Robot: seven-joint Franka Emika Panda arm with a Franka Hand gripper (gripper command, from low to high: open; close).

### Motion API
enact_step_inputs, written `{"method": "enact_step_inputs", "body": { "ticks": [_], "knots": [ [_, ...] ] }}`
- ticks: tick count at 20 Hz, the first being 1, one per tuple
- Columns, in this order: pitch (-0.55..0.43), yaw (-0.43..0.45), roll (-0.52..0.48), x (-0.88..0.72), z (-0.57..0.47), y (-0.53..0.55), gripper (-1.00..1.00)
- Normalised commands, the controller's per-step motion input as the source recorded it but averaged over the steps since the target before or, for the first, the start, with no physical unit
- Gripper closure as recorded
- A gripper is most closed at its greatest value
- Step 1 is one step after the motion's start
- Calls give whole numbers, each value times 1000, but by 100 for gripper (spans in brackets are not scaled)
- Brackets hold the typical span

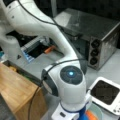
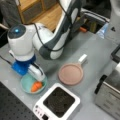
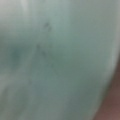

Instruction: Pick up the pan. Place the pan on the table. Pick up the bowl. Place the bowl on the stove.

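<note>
Bowl: I see the teal bowl (image 2: 29,86) on the grey table (image 2: 100,53), at a front view's lower left, just left of the stove, with an orange carrot-like piece (image 2: 36,86) inside. Its rim also shows at a front view's bottom (image 1: 96,112).
Gripper: my gripper (image 2: 37,75) is down at the bowl, right over its rim; from the wrist view I get only a pale teal surface filling the frame.
Fingers: I cannot tell whether they are apart or closed on the bowl.
Pan: the pink pan (image 2: 70,74) lies flat on the table, white handle toward a front view's upper right, just beside the stove.
Stove: the white stove (image 2: 58,103) has its black top bare in both front views (image 1: 106,93).
Surroundings: I see a steel toaster oven (image 1: 95,37) and a wooden block (image 1: 17,92).
</note>
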Motion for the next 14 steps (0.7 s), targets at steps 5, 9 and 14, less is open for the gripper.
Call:
{"method": "enact_step_inputs", "body": {
  "ticks": [5,9,14],
  "knots": [
    [-29,126,-16,71,-18,-16,100],
    [-34,121,-20,43,-20,-12,100],
    [-39,120,-10,28,-18,-23,100]
  ]
}}
